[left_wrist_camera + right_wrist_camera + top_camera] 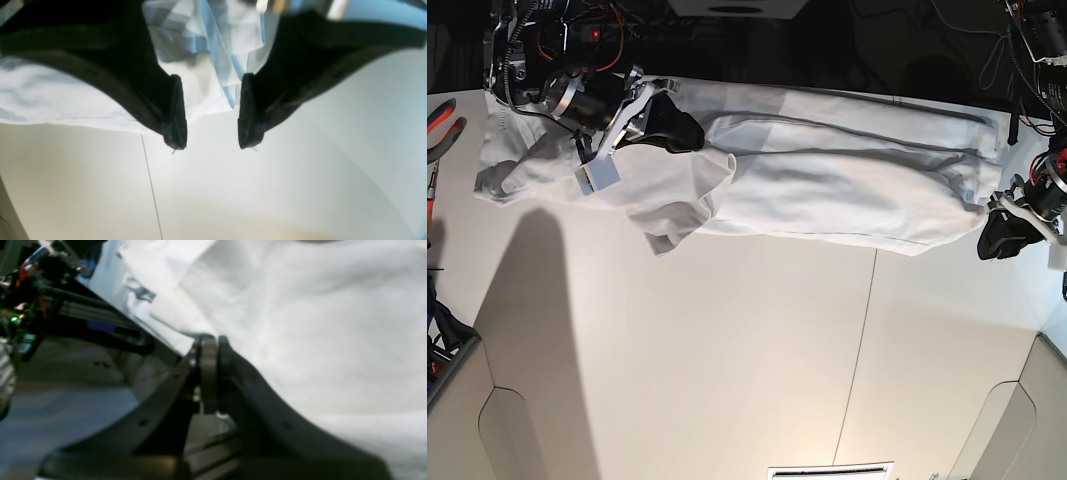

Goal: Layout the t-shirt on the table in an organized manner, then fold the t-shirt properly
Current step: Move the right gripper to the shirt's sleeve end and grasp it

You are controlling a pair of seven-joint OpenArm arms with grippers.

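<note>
Base view: our right gripper (689,135), clamped tight on the t-shirt (827,190), holds up a loose fold of it near the desk (727,350) far edge. Our left gripper (999,240) hangs parted and empty just beside the opposite end. We judge the layout step underway; next, the left must seize that end.
</note>
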